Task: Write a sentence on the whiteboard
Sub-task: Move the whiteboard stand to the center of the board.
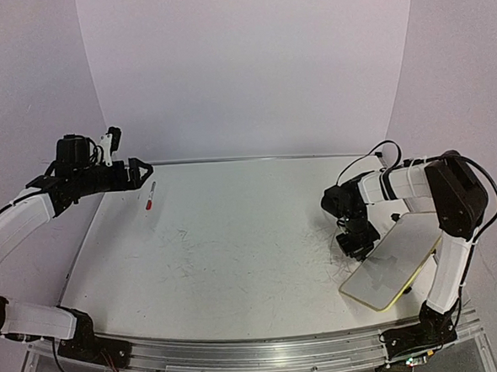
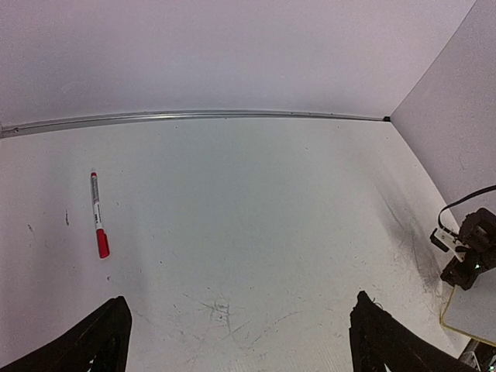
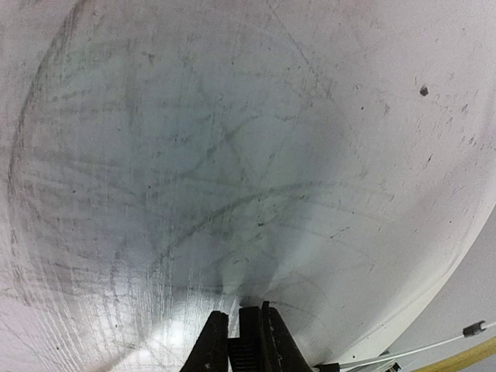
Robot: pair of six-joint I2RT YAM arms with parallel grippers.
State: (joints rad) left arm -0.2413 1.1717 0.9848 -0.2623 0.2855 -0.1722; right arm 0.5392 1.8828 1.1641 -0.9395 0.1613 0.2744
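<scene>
The whiteboard lies tilted at the table's right front, pale yellow rim showing; no sentence is to be seen on its face. My right gripper hovers at the board's far left edge, pointing down at the scratched tabletop. In the right wrist view its fingers stand almost together with nothing visible between them, and a strip of the whiteboard's rim shows at the lower right. A red marker lies on the table at the far left. My left gripper hangs wide open above and beside the marker.
The scribbled white tabletop spreads between the arms. A metal rail runs along its far edge below the purple backdrop. A black cable loops over the right arm. The whiteboard's corner appears at the left wrist view's lower right.
</scene>
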